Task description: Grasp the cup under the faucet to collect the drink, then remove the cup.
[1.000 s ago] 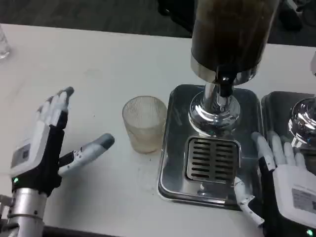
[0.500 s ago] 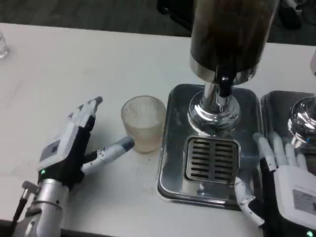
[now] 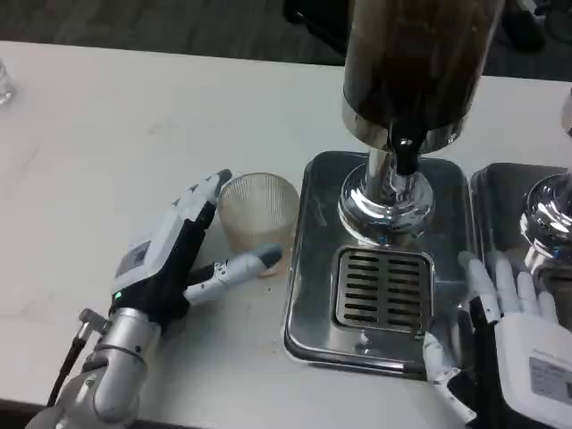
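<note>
Our spread left hand (image 3: 170, 255) flanks the empty cup (image 3: 258, 223), ungrasped; filling under the faucet (image 3: 404, 154) remains

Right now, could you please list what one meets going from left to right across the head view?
Left hand → cup → drip grille on the steel tray → right hand.

1. White table (image 3: 107, 116), matte, faint smudges, spans most of the view.
2. Dark grey floor (image 3: 161, 27) beyond the far table edge.
3. Black blurred furniture base (image 3: 313, 18) at top centre, kind unclear.
4. Even overhead light, soft shadows.
</note>
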You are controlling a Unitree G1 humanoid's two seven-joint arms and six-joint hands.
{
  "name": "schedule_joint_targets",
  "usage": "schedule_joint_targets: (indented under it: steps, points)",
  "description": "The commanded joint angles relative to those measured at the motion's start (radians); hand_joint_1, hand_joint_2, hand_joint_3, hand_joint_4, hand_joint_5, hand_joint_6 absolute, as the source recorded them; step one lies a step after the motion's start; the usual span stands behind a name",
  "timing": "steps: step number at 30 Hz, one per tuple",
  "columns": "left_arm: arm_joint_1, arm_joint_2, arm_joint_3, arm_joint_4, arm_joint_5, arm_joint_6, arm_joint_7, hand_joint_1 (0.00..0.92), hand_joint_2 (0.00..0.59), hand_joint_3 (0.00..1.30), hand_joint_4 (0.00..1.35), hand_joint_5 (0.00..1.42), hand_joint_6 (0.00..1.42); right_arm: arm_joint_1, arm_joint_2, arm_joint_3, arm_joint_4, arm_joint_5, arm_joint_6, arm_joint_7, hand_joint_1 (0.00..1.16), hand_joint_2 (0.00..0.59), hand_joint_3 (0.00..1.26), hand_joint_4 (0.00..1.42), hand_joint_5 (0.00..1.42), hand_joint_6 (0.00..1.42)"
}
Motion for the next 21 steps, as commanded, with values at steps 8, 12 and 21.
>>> schedule_joint_targets:
  steps: [8,12,21]
  points:
    - [-0.048,-0.029,0.01,0.053,-0.032,-0.018,0.066,0.196,0.0,0.0,0.0,0.0,0.0,0.057,0.002,0.009,-0.076,-0.029,0.033,0.011,0.28,0.53,0.1,0.0,0.0,0.0]
    - [-0.063,-0.04,-0.01,0.065,-0.014,-0.02,0.095,0.239,0.0,0.0,0.0,0.0,0.0,0.074,0.004,0.01,-0.103,-0.039,0.047,0.02,0.28,0.526,0.1,0.0,0.0,0.0]
    - [-0.072,-0.066,-0.021,0.094,-0.023,-0.015,0.085,0.369,0.007,0.0,0.0,0.0,0.0,0.109,0.023,0.01,-0.138,-0.055,0.068,0.021,0.29,0.521,0.1,0.0,0.0,0.0]
